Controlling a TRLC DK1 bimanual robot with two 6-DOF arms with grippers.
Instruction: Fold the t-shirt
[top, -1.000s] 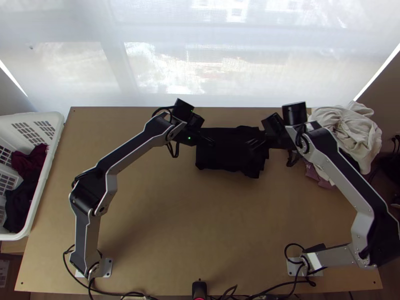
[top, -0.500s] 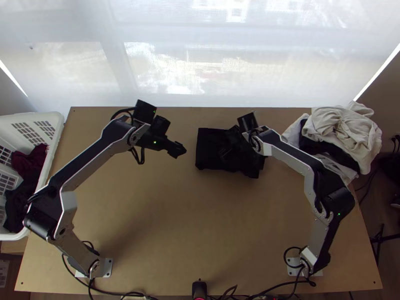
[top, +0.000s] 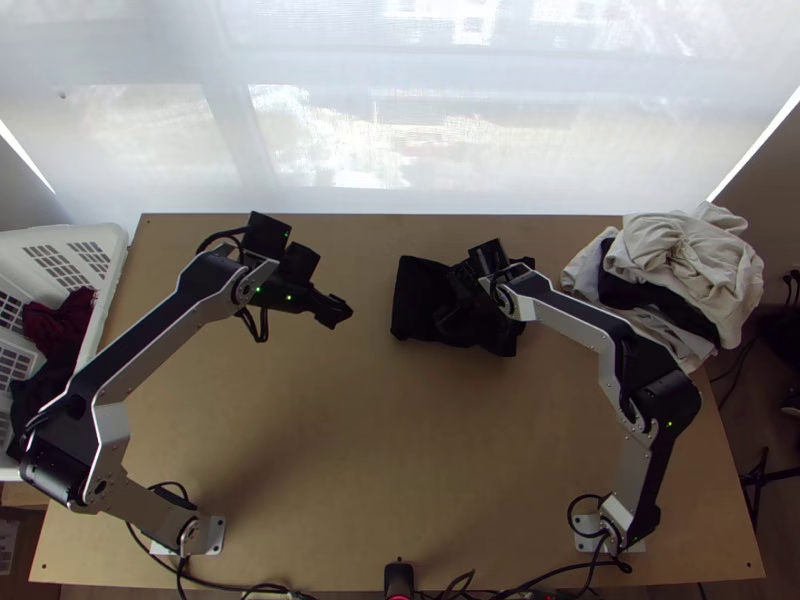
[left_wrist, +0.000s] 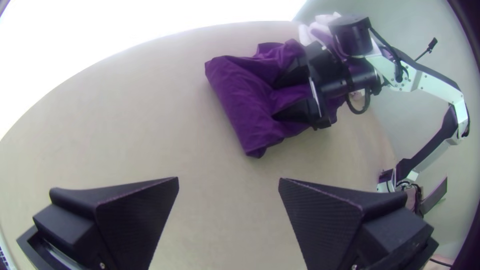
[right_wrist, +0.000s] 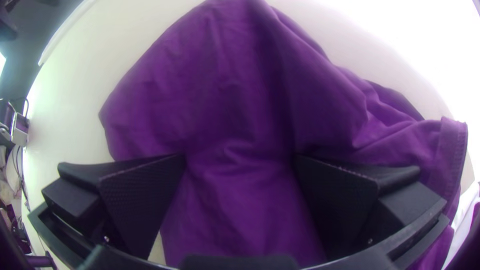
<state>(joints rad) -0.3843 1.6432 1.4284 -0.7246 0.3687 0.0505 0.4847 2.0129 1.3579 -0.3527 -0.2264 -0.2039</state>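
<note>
- We have the left gripper with wide flat black fingers above the light wooden table, its fingers spread wide and nothing held between them.
- We find the dark, soft fabric t-shirt to the right of that gripper, apart from it, in a compact folded bundle on the far half of the table.
- We have the right gripper, also with wide flat black fingers, at the t-shirt, with its two fingers well apart and against the cloth; creased fabric lies between them, and we see none pinched.
- We see the t-shirt's smoother, straight-edged part to the left of the right gripper, and looser, rumpled folds under and around it.
- We see a stitched hem of the t-shirt beside the right gripper.
- We have a loose heap of cream, white and dark cloth well to the right of the right gripper.
- We have a white slatted plastic basket well to the left of the left gripper, with dark red clothing inside.
</note>
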